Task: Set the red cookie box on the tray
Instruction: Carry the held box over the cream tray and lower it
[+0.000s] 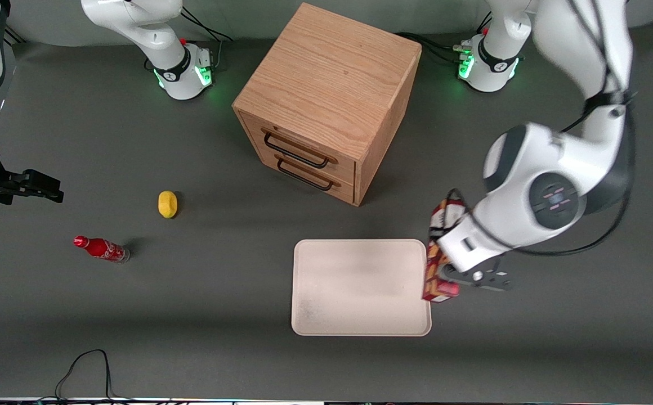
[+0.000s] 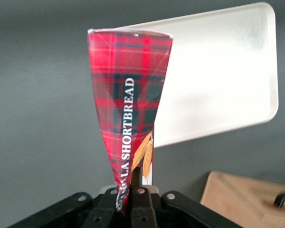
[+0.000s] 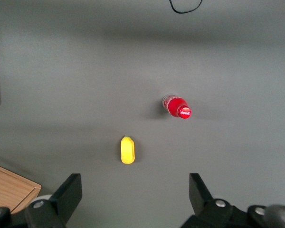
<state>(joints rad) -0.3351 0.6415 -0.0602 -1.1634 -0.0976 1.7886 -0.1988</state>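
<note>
While the gripper [image 1: 455, 281] hung just past the tray's [image 1: 360, 320] short edge at the working arm's end of the table, its fingers [image 2: 133, 202] were pinched on the box [image 2: 128, 99], clamped across the narrow width near one end. In the wrist view the box ran straight out from the fingers, its tartan face and white lettering turned to the camera and its free end reaching over the tray's rim [image 2: 270, 61]. From the front the box [image 1: 436, 264] appeared lifted, its long axis roughly parallel with that short edge and sitting right at it, so only a sliver overlapped the tray, if any.

By my judgement the coming move turned on one thing: the tray lay sideways from the gripper, toward the parked arm's end, so the box needed carrying that way before lowering.

Elsewhere stood a wooden drawer cabinet [image 1: 326, 101], farther from the front camera, and a lemon [image 1: 167, 203] and soda bottle [image 1: 101, 248] lay well apart.
</note>
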